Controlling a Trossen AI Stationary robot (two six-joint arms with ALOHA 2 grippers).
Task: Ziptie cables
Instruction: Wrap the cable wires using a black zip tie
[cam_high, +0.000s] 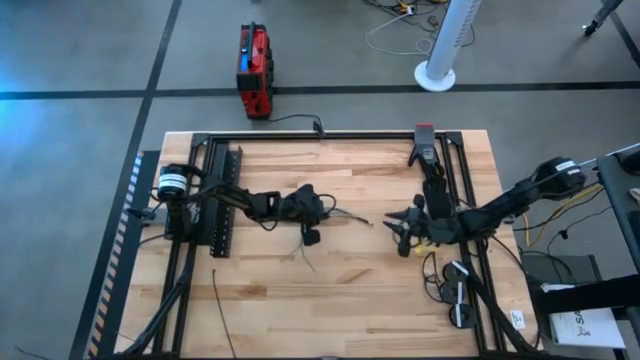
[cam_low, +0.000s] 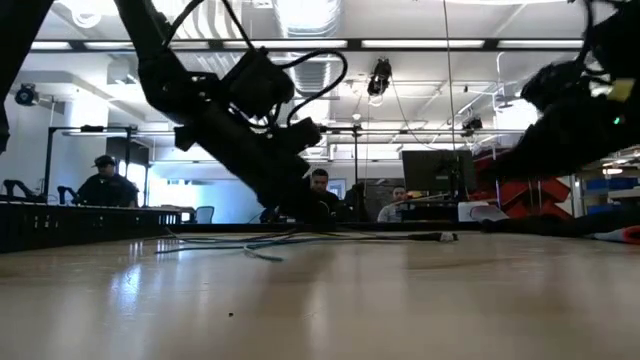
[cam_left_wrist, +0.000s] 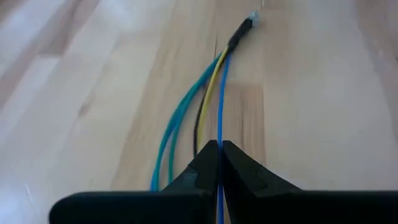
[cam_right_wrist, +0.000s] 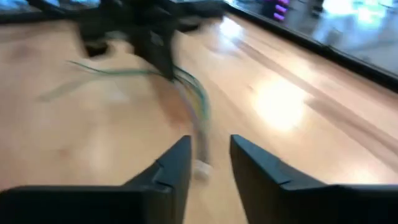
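The cables (cam_left_wrist: 205, 93) are thin teal, yellow, dark and blue wires that join at a small dark plug (cam_left_wrist: 239, 34). They lie on the wooden table near its middle (cam_high: 340, 218) and show as a low line in the low view (cam_low: 290, 240). My left gripper (cam_left_wrist: 219, 149) is shut on them, left of the table's middle (cam_high: 311, 228). My right gripper (cam_right_wrist: 209, 152) stands open to the right of the middle (cam_high: 398, 232). The bundle's plug end (cam_right_wrist: 200, 168) lies just ahead of the gap between its fingers. My left gripper pinches the blue wire (cam_left_wrist: 219, 134) between its two fingertips, some way back from the plug end. The teal and dark wires pass beside the fingers. The arm slants down from the table's left. The wires lie along the tabletop ahead of the fingers.
A thin dark strip (cam_high: 222, 310) lies near the front left edge. Black frame rails (cam_high: 320, 136) run round the table, with a black perforated plate (cam_high: 225, 200) at the left. A small black device (cam_high: 458, 298) and cords sit at the near right. People sit in the room behind (cam_low: 318, 195).
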